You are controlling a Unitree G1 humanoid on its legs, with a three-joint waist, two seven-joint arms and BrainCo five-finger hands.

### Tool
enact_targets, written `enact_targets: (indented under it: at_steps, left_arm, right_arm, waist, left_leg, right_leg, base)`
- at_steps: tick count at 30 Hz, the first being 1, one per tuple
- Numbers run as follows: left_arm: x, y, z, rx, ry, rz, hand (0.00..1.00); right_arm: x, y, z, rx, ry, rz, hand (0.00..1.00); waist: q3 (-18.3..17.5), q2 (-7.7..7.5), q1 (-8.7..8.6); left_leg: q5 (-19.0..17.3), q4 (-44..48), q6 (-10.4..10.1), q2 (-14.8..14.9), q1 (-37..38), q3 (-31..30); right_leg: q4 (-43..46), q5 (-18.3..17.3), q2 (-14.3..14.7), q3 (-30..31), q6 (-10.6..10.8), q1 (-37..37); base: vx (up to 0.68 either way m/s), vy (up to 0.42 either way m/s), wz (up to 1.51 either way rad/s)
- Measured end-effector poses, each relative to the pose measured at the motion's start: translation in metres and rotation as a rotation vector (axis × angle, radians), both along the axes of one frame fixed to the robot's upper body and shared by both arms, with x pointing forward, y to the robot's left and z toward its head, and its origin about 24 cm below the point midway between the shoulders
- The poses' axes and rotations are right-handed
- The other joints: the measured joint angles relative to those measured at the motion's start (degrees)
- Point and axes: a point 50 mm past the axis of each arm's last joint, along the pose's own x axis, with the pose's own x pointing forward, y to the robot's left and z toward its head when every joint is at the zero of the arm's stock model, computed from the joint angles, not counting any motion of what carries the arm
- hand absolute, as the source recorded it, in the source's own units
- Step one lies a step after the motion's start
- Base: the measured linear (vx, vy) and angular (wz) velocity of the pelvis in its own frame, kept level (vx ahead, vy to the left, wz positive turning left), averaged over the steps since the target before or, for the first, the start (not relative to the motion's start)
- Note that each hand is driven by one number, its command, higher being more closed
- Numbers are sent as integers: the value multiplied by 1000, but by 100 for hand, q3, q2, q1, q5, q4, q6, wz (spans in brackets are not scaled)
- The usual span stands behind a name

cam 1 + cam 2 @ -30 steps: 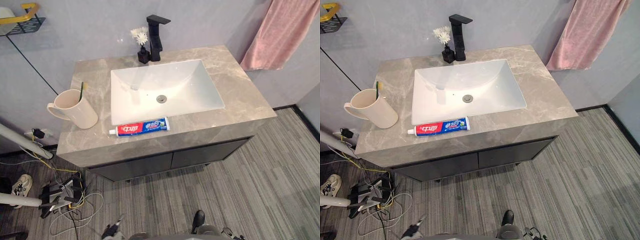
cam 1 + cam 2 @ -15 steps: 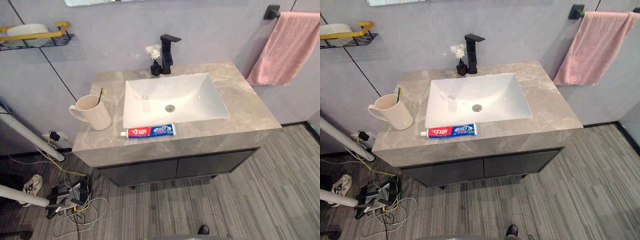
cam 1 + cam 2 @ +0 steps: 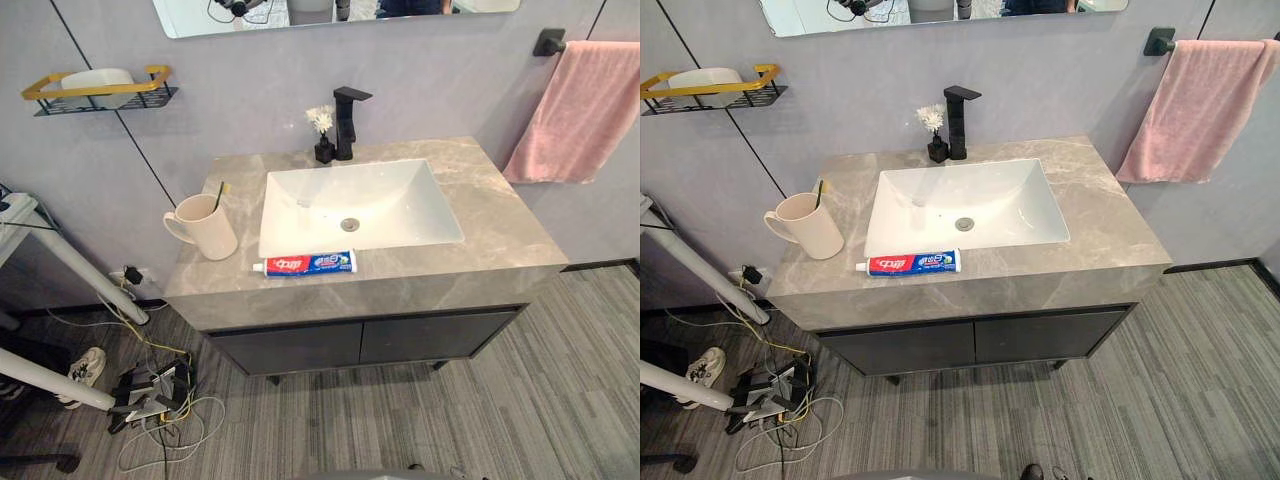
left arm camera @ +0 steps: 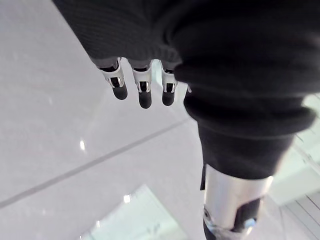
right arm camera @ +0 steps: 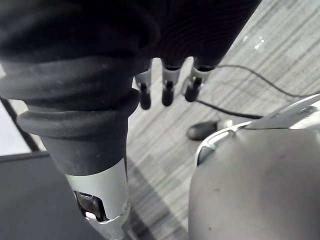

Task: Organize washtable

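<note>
A red, white and blue toothpaste tube (image 3: 305,264) lies flat on the grey marble countertop (image 3: 500,215), along the front rim of the white sink (image 3: 400,190). A cream mug (image 3: 207,228) with a green toothbrush (image 3: 218,193) in it stands at the counter's left. My left hand (image 4: 145,94) is raised with straight fingers and holds nothing. My right hand (image 5: 167,89) hangs over the striped floor, also with straight fingers and nothing in it. Both hands are far from the counter.
A black faucet (image 3: 346,120) and a small black vase with a white flower (image 3: 322,135) stand behind the sink. A pink towel (image 3: 580,110) hangs at the right, a gold-railed shelf (image 3: 100,90) at the left. Cables (image 3: 150,400), white poles and a shoe (image 3: 85,367) lie at the lower left.
The whole picture has shifted: the camera has pulled back and tipped up, so the mirror and towel bar now show. Nothing on the counter has moved.
</note>
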Motion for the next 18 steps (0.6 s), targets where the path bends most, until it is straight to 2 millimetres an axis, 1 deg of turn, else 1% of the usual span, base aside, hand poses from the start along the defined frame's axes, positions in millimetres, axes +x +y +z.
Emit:
enact_targets:
  at_steps: [1,2,3,5,6,8,9,11,12,14,16,18]
  left_arm:
    - [5,-13,-2,46,28,-44,0]
    - [8,-21,-2,78,42,-70,0]
    - [11,-38,-2,147,70,-121,0]
    - [13,-58,1,240,88,-180,0]
    - [11,-73,6,296,77,-223,0]
    - [7,-85,12,337,54,-261,0]
    - [5,-95,12,371,49,-291,0]
    - [2,-109,9,426,58,-344,0]
    - [-1,-120,5,472,74,-387,0]
    - [-3,-132,-4,525,105,-441,0]
    - [-6,-139,-16,558,150,-484,0]
    - [-9,-147,-39,594,234,-549,0]
  right_arm:
    - [1,0,0,2,-1,1,0]
    - [2,1,0,5,-2,2,0]
    - [4,2,-1,11,-8,5,0]
    - [5,2,-1,20,-17,11,0]
    - [5,3,-1,25,-15,12,0]
    - [6,3,-1,31,-16,14,0]
    - [7,3,-2,38,-18,18,0]
    - [7,3,-2,42,-14,17,0]
    - [7,2,-2,41,-15,15,0]
    - [8,-1,-1,38,-14,19,0]
    - [10,-4,0,34,-15,22,0]
    - [11,-7,1,25,-17,26,0]
  waist:
    - [0,-1,-17]
    - [0,-4,-40]
    - [7,-14,-97]
    - [18,0,-97]
    - [22,-9,-101]
    - [32,-22,-101]
    - [36,-23,-101]
    - [39,-17,-93]
    - [43,-17,-88]
    - [59,3,-82]
    - [89,55,-84]
    - [125,136,-99]
  left_leg:
    - [18,-21,14,-6,1,-10]
    - [41,-50,24,-17,5,-16]
    - [97,-117,52,-51,7,-31]
    - [123,-161,61,-82,9,-38]
    - [123,-161,61,-90,11,-64]
    - [123,-162,62,-89,7,-88]
    - [126,-162,66,-87,4,-117]
    - [132,-164,74,-87,-7,-163]
    - [143,-161,69,-85,-25,-170]
    - [159,-157,74,-94,-70,-183]
    - [169,-156,73,-101,-83,-195]
    - [194,-156,67,-111,-104,-246]
  right_leg:
    - [0,0,-7,-13,-1,1]
    - [0,1,-16,-22,-1,0]
    - [0,2,-42,-48,-2,-7]
    - [0,14,-70,-54,-16,-17]
    - [0,18,-78,-62,-19,-11]
    - [0,19,-78,-80,-19,-5]
    - [0,19,-79,-109,-18,10]
    - [-1,19,-81,-150,-18,27]
    - [0,19,-84,-159,-18,21]
    - [0,19,-99,-200,-17,10]
    - [0,21,-108,-213,-15,7]
    - [0,22,-120,-245,-14,6]
  base:
    - [-23,9,9]
    - [-19,12,11]
    - [-26,18,10]
    - [-30,29,7]
    - [-20,25,4]
    - [-14,10,6]
    - [-12,5,11]
    - [-7,6,11]
    - [-9,6,7]
    - [-17,9,11]
    - [-14,12,7]
    - [-9,9,6]
